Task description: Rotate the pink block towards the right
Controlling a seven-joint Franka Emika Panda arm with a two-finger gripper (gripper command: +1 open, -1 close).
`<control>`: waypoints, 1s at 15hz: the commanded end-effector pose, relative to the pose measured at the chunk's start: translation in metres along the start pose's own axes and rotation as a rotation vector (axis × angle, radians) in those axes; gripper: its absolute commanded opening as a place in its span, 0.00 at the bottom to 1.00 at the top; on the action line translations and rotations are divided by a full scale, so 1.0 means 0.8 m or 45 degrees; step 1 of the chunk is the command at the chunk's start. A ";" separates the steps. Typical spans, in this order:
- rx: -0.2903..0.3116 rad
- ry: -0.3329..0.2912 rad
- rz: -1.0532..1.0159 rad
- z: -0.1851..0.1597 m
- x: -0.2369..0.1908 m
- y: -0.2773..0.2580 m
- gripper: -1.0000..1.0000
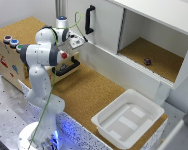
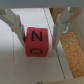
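A white Franka Panda arm [image 1: 41, 55] rises from its base at the edge of a cork-topped bench [image 1: 89, 92], folds sharply at the elbow and reaches its wrist toward the white cabinet [image 1: 139, 30] behind the bench, where the gripper [image 2: 39, 22] is largely hidden in the exterior view. Seen from the wrist, the two pale grey fingers [image 2: 13, 22] stand spread apart, one on either side of a small reddish-pink cube printed with black letters [image 2: 36, 41]; the block sits directly beneath the hand, between the fingertips, resting on a white surface. Narrow gaps show between the block and each finger, so the hand appears released rather than clenched on it, though contact at the very tips cannot be ruled out at this resolution. Just beside one finger, a strip of cork surface meets the white ledge. Well away from the hand, a small dark object [image 1: 147, 61] lies in the cabinet's open compartment, and a white plastic tub [image 1: 128, 119] sits at the bench's near end
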State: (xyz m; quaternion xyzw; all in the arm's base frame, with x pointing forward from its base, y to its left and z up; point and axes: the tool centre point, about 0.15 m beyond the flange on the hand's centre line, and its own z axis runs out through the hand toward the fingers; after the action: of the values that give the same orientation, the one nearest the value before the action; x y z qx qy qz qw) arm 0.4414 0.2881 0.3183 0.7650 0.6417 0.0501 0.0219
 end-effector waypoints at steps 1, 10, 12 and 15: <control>-0.049 -0.073 0.254 -0.044 0.002 0.008 0.00; 0.015 -0.211 1.255 -0.031 -0.013 -0.022 0.00; 0.040 -0.189 1.420 -0.019 -0.003 -0.028 0.00; 0.060 -0.141 1.691 -0.012 0.000 -0.018 0.00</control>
State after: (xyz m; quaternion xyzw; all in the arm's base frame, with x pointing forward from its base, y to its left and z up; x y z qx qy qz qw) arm 0.4079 0.2779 0.3437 0.9856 0.1654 0.0218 0.0269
